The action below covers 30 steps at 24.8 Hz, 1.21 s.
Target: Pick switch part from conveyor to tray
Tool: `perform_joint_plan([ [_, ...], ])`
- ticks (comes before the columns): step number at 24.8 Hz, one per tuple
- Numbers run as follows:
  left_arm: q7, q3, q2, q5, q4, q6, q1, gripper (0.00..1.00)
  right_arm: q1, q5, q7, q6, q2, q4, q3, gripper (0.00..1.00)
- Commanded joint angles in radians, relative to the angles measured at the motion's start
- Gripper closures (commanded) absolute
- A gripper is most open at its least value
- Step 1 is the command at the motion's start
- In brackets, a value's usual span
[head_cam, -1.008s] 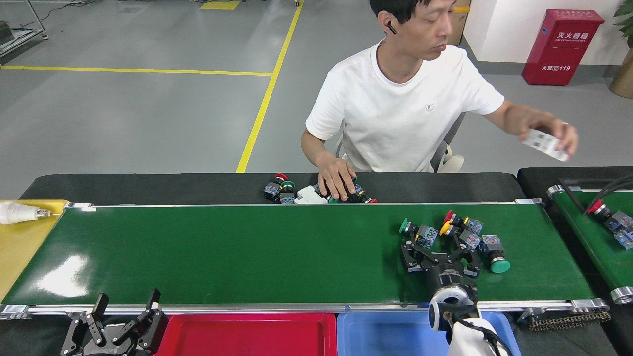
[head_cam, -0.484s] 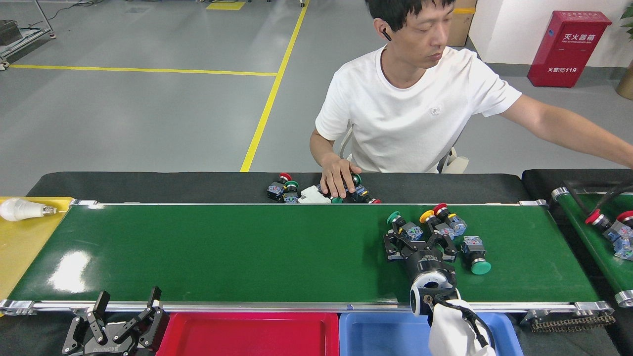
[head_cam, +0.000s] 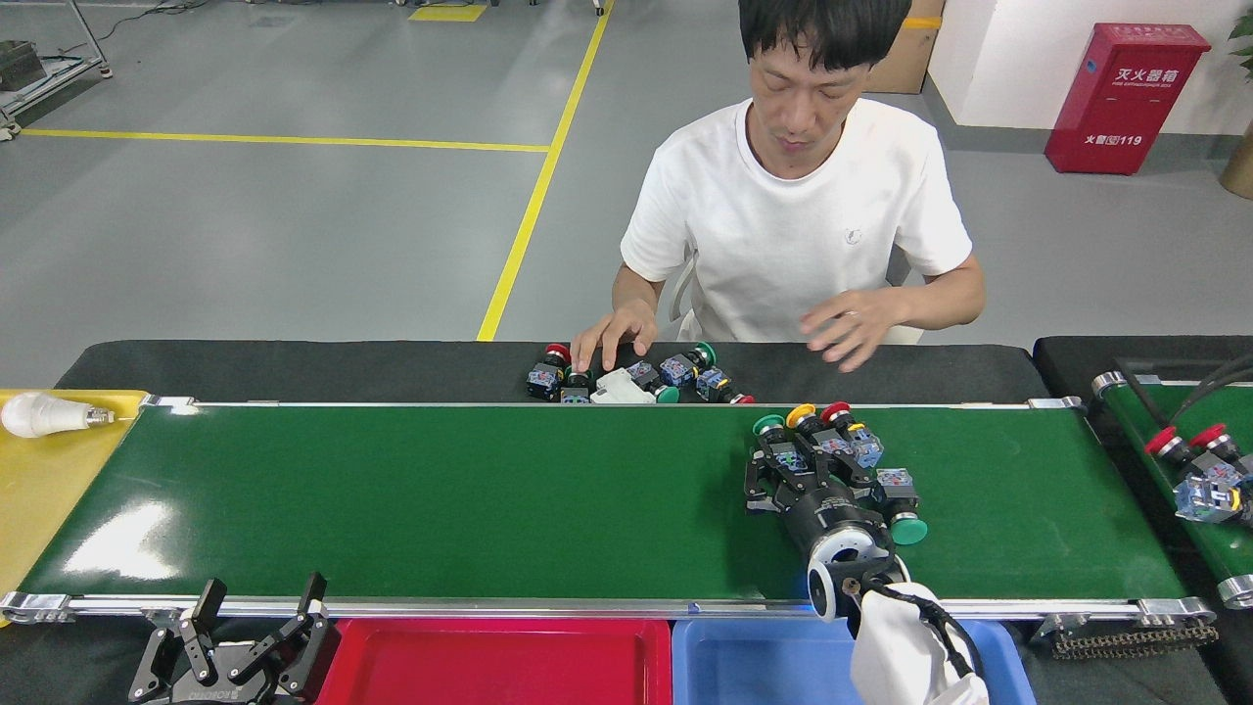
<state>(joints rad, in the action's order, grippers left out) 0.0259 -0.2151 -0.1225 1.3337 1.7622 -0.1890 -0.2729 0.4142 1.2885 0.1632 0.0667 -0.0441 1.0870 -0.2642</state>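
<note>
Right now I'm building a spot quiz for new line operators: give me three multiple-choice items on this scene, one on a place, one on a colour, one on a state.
1. Where does the light bulb lie?
A. on the yellow surface
B. in the red tray
C. on the conveyor

2. What colour is the bin beside the red tray?
A. yellow
B. blue
C. green

3. How does the left gripper stand?
A. shut on a switch
B. holding the bulb
C. open, holding nothing

Key: 1 A, the bulb rests on yellow at the belt's left end; 2 B, it is plainly blue; 3 C, its fingers are spread.
</note>
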Motion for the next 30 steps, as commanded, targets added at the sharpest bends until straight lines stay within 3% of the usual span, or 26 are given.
perform_joint_plan([
  [1,0.014,-0.012,0.023,-0.004,0.013,-0.027,0.003,0.0,0.005,-0.014,0.007,-0.034,0.003,0.062,0.003,0.94],
  [6,0.014,-0.033,0.044,-0.002,0.013,-0.026,-0.003,0.0,-0.121,-0.094,0.062,-0.202,0.021,0.317,0.003,0.94],
  [9,0.008,-0.05,0.058,0.012,0.008,-0.006,-0.009,0.0,-0.27,-0.124,0.073,-0.433,0.023,0.488,0.0,0.93],
  [11,0.005,-0.043,0.063,0.021,0.002,-0.001,-0.016,0.0,-0.353,-0.123,0.082,-0.579,0.007,0.527,-0.016,0.93],
  [14,0.008,-0.041,0.053,0.058,0.0,-0.014,-0.035,0.0,-0.407,-0.118,0.093,-0.639,-0.016,0.527,-0.096,0.87],
  [15,0.009,-0.041,0.055,0.064,0.0,-0.015,-0.04,0.0,-0.41,-0.117,0.094,-0.637,-0.016,0.525,-0.121,0.77],
  [16,0.012,-0.041,0.055,0.064,0.002,-0.018,-0.04,0.0,-0.414,-0.115,0.096,-0.631,-0.016,0.524,-0.142,0.49],
  [17,0.013,-0.041,0.054,0.062,0.002,-0.021,-0.04,0.0,-0.416,-0.117,0.101,-0.625,-0.017,0.525,-0.148,0.05],
  [18,0.012,-0.041,0.053,0.062,0.003,-0.029,-0.04,0.0,-0.419,-0.117,0.105,-0.625,-0.02,0.525,-0.148,0.02],
  [23,0.014,-0.052,0.066,0.062,0.008,-0.081,-0.042,0.0,-0.411,-0.121,0.107,-0.616,-0.025,0.525,-0.142,0.02],
  [26,0.014,-0.053,0.072,0.061,0.007,-0.081,-0.042,0.0,-0.405,-0.12,0.105,-0.521,-0.022,0.536,-0.129,0.02],
  [30,0.014,-0.056,0.075,0.061,0.007,-0.073,-0.042,0.0,-0.368,-0.12,0.099,-0.404,-0.025,0.58,0.03,0.02],
])
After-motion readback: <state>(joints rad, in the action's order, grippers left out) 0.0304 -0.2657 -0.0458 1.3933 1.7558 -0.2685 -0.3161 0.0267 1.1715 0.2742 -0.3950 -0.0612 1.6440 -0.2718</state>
